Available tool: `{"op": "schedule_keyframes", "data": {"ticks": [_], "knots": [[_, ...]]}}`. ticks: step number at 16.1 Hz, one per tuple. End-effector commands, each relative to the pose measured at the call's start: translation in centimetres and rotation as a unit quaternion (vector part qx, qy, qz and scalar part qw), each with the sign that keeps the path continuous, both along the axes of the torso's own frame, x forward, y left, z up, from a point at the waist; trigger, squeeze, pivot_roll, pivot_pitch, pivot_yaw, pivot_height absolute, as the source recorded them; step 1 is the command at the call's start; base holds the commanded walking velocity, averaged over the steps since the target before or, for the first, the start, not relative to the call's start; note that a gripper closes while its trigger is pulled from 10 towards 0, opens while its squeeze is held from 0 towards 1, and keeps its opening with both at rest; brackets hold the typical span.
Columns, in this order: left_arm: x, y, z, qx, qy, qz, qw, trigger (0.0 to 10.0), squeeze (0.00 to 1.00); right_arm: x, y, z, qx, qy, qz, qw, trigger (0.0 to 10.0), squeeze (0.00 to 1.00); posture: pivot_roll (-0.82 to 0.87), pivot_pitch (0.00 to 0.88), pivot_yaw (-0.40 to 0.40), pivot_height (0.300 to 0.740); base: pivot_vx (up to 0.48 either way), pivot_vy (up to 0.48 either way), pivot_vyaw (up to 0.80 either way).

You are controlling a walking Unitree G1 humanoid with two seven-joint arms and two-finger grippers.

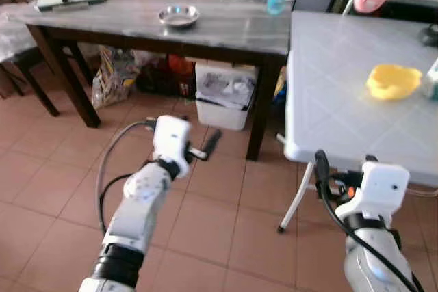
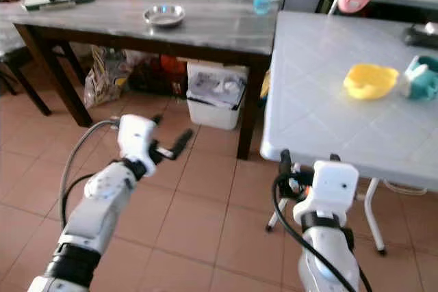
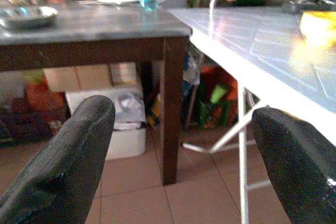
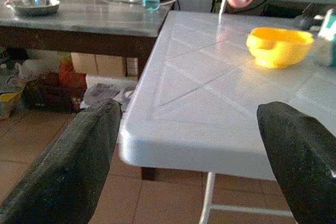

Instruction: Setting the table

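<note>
so both claws were empty, fingers apart: left claw (image 1: 205, 147) over floor, right claw (image 4: 194, 145) facing white worktop (image 1: 342, 100). yellow bowl (image 1: 393, 81) sat on it; best approach level, squarely.

My fingers (image 4: 79, 166) are black, my arms (image 1: 140, 203) silver and white. The folding table (image 4: 199, 103) is pale grey with moulded diagonal lines; the bowl (image 4: 278, 45) on it is yellow. The other table (image 1: 226, 25) has a grey streaked top on dark brown legs. Floor tiles (image 1: 55, 189) are terracotta.
</note>
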State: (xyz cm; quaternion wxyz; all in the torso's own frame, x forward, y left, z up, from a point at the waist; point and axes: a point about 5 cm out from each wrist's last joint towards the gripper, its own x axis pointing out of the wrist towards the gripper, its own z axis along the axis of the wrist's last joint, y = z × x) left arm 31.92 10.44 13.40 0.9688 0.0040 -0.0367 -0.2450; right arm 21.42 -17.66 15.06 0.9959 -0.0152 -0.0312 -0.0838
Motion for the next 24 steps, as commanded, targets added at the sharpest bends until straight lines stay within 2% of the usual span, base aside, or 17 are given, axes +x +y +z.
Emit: {"op": "schedule_keyframes", "data": {"ticks": [1, 16, 24], "knots": [[-0.06, -0.66, -0.07, 0.002, 0.000, -0.011, 1.000, 10.0, 0.00, -0.41, -0.73, 0.37, -0.008, -0.010, -0.010, 1.000, 10.0, 0.00, 0.00, 0.101, 0.009, 0.740, 0.000, -0.349, 0.00], [-0.02, -1.00, -0.24, 0.000, -0.004, -0.012, 1.000, 10.0, 0.00, -0.55, -1.05, 0.55, -0.024, -0.020, -0.014, 0.999, 10.0, 0.00, 0.00, 0.097, 0.009, 0.740, 0.000, -0.354, 0.00], [0.24, -0.65, 0.55, -0.024, -0.015, -0.014, 1.000, 10.0, 0.00, -0.56, -0.97, 0.71, -0.031, -0.024, -0.013, 0.999, 10.0, 0.00, -0.01, 0.101, 0.009, 0.740, 0.000, 0.000, 0.00]]}}
